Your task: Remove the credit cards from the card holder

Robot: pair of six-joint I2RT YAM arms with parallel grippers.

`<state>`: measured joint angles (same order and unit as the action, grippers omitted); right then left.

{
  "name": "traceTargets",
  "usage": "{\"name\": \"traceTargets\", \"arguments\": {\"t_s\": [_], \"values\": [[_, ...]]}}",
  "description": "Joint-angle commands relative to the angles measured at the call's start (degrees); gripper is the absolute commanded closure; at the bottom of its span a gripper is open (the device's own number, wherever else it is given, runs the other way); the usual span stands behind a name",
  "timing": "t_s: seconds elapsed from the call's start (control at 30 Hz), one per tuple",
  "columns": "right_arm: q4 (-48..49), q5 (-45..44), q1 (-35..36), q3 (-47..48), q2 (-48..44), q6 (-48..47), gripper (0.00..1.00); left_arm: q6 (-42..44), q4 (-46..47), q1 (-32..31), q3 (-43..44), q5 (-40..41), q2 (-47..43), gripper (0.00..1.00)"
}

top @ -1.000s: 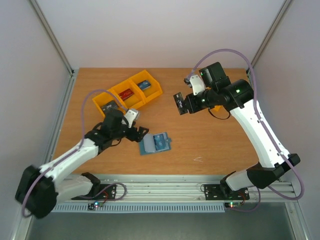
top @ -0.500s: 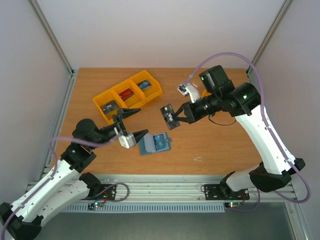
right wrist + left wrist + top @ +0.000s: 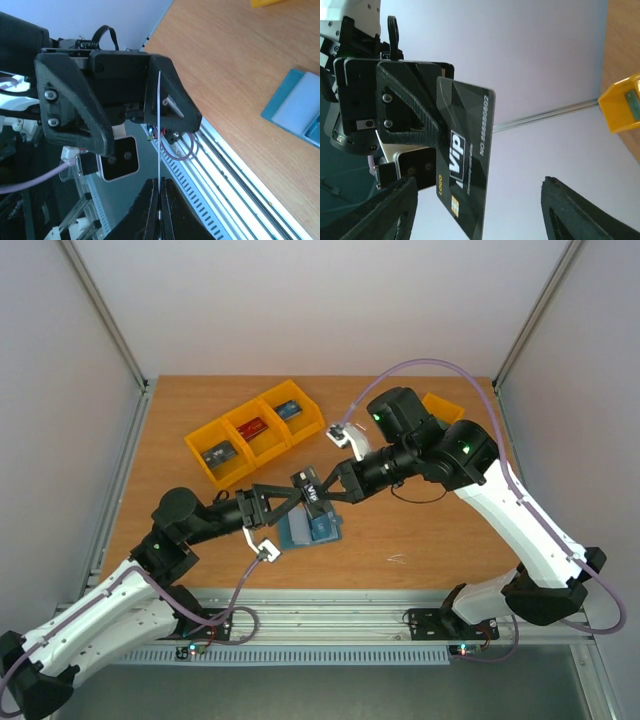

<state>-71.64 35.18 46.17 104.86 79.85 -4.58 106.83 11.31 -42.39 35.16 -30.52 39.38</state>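
right claw (image 3: 159, 187) pinched shut; left claw (image 3: 479, 200) spread wide, facing it.

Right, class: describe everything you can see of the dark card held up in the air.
The dark card is a thin, glossy black plastic rectangle printed with ViP, a number and a gold chip mark. The right hand pinches one end, holding it in the air between the open fingers of the left hand; whether those touch it is unclear.
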Motion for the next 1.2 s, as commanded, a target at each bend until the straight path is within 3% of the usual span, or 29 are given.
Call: {"name": "traceTargets", "arguments": {"t_s": [0.0,0.13,0.4,0.7,0.73,0.83,0.97,1.17], "values": [[5.27,-1.14,1.28,-0.61,0.65,4.42,0.99,7.37,1.26,-1.02,0.79,0.20,-0.76,0.39],[5.61,-0.44,1.93,-0.55,1.40,4.49,0.99,7.38,-0.47,-1.55,0.87,1.16,-1.38,0.64],[5.04,0.23,2.34,-0.37,2.14,3.63,0.99,6.93,-2.19,-1.73,1.56,2.20,-1.89,0.99],[3.39,-1.65,2.34,-0.24,2.33,1.89,0.99,4.91,-5.21,-1.99,1.99,3.89,-2.44,1.00],[2.69,-2.68,2.19,0.16,2.32,1.72,0.92,4.40,-6.71,-2.04,2.41,4.30,-2.62,1.00],[-0.26,-8.83,1.10,1.26,1.72,1.25,0.49,1.18,-14.48,-2.08,4.57,6.80,-3.43,1.00],[-3.45,-18.75,-2.08,1.14,-1.23,1.71,0.03,-5.76,-26.65,-2.10,8.54,15.21,-2.71,1.00],[-9.09,-31.08,-8.75,0.10,-4.30,1.49,0.02,-27.48,-46.31,-1.96,21.47,36.54,9.18,1.00]]}}
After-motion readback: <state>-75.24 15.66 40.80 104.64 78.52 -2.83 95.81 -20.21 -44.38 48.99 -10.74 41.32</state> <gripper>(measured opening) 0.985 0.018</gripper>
